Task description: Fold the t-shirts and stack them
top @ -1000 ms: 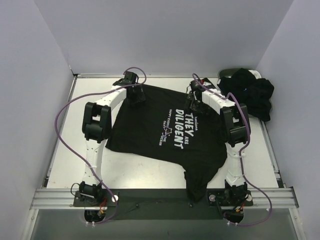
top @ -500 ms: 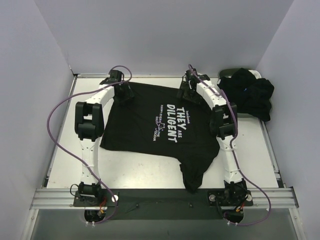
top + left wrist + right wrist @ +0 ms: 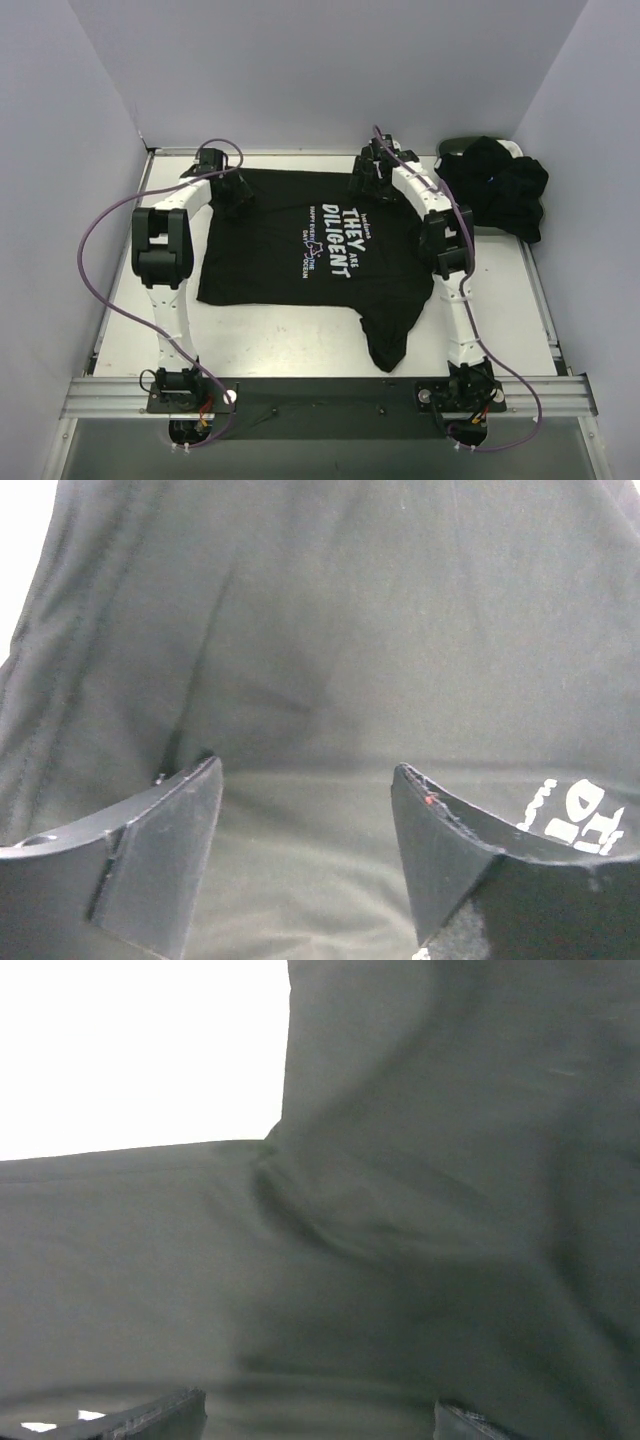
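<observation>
On the white bench [image 3: 300,345], the black cloth t-shirt with white printed lettering [image 3: 290,250] lies spread, one part bunched toward the near edge. The left tool [image 3: 230,196] and right tool [image 3: 366,184] sit over its far edge, both released, gripping nothing. We judge the spreading step nearly done; the next move calls for smoothing the bunched part, then grasping an edge to fold.

The lettered t-shirt [image 3: 300,250] lies spread at the centre of my table [image 3: 120,320], one sleeve trailing toward 5 o'clock; my left gripper [image 3: 234,196] sits over its corner at 11 o'clock, my right gripper [image 3: 366,186] over the corner at 1 o'clock; at 2 o'clock a heap of t-shirts [image 3: 505,190] lies in and over the basket [image 3: 452,150].
</observation>
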Tool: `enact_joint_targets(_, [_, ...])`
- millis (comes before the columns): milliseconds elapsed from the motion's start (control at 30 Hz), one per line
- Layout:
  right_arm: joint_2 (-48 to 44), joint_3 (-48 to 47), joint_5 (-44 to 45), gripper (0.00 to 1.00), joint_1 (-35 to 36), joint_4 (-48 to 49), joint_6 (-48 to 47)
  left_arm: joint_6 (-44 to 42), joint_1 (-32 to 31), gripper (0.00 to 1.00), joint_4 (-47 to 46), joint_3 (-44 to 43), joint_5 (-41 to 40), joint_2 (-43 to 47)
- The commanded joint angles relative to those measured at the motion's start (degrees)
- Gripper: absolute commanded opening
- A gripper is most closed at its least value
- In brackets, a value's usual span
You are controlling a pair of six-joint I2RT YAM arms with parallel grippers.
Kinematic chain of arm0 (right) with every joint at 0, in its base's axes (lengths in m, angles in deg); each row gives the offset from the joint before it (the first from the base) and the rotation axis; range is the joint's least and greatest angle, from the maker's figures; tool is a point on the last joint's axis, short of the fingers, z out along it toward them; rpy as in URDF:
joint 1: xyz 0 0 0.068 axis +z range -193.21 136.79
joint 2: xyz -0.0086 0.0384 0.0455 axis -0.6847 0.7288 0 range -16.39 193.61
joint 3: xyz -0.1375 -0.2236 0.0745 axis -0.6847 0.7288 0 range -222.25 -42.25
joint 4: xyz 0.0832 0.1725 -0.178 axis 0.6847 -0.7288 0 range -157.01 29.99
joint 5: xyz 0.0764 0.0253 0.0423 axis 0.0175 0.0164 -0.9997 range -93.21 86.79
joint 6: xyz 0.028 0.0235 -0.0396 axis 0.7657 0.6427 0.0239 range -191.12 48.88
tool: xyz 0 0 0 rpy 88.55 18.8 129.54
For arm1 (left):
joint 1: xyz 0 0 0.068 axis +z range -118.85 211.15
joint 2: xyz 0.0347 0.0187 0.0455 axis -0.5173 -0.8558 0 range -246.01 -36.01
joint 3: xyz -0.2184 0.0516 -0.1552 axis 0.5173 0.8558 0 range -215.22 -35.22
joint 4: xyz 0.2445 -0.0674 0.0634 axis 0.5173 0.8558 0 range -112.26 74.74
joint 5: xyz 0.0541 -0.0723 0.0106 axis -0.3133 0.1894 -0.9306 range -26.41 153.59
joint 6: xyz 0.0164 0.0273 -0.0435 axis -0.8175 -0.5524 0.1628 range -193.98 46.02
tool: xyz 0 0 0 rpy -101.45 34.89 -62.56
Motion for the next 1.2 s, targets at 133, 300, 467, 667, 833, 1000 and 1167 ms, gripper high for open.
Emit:
enact_joint_targets(133, [-33.2, 26.2, 11.7, 1.0, 0.3, 18.1, -7.0, -0.1, 0.6, 0.91, 4.0, 6.5, -3.5, 19.4])
enact_joint_targets(300, [-49.3, 46.6, 16.2, 1.0, 4.6, 20.8, -7.7, -1.2, 0.6, 0.98, 6.9, 15.1, -6.1, 31.4])
enact_joint_targets(467, [-67.6, 66.1, 23.0, 1.0, 10.3, 20.8, -2.9, -1.6, 1.1, 0.97, 9.3, 29.5, -9.5, 45.5])
enact_joint_targets(667, [-86.5, 82.3, 24.3, 0.99, 18.9, 19.0, 3.1, 0.0, 1.5, 0.95, 10.4, 41.0, -10.8, 56.0])
enact_joint_targets(833, [-93.7, 84.6, 28.9, 0.96, 28.9, 12.1, 7.4, 4.0, 1.6, 0.94, 9.9, 50.1, -10.6, 60.3])
enact_joint_targets(1000, [-97.0, 86.8, 36.6, 0.95, 37.8, 7.3, 10.8, 8.0, 1.6, 0.93, 12.1, 53.9, -13.2, 61.6])
enact_joint_targets(1167, [-98.4, 88.8, 37.7, 0.95, 40.2, 7.3, 12.2, 10.7, 1.6, 0.92, 13.8, 57.3, -17.1, 62.5])
